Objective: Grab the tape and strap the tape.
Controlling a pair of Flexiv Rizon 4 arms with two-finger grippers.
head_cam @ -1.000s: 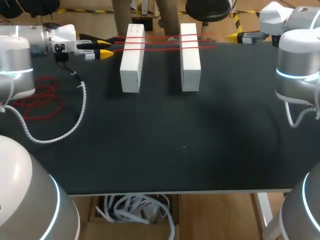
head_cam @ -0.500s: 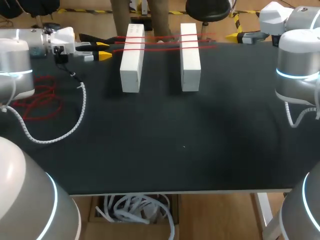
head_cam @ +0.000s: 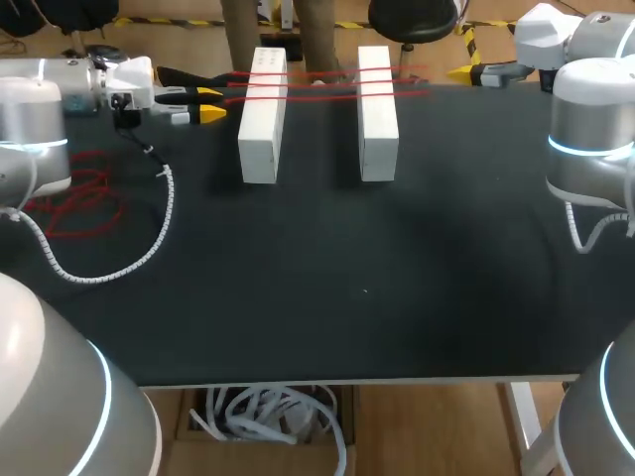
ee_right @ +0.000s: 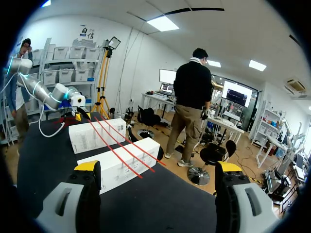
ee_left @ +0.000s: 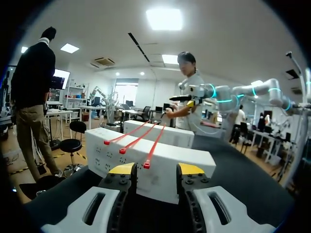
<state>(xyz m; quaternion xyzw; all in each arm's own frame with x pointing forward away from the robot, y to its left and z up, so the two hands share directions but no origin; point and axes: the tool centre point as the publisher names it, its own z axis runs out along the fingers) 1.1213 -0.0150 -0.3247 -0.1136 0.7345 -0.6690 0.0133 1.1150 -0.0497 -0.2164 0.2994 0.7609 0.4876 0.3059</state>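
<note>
1. Three red tapes (head_cam: pixel 327 87) lie side by side across two white blocks (head_cam: pixel 260 119) at the far edge of the counter (head_cam: pixel 347 268). They bridge the gap between the blocks. I judge they are raised this way so their ends hang free and can be gripped.
2. The left arm (head_cam: pixel 109 84) holds its jaws apart, level with the block tops and facing the tapes' left ends. In the left wrist view the nearest end sits in the gap between the tips and seems to touch neither (lined up, but nothing gripped).
3. The right arm (head_cam: pixel 546 30) hangs near the far right corner, beyond the tapes' other ends. Its jaws are wide apart and empty, probably placed to take the opposite end for strapping.
4. A loose heap (head_cam: pixel 79 198) of more red tape lies at the counter's left edge (spare stock, I would guess).
5. The grab is not yet made. The three ends lie spaced apart, so closing should pinch just the nearest one.
</note>
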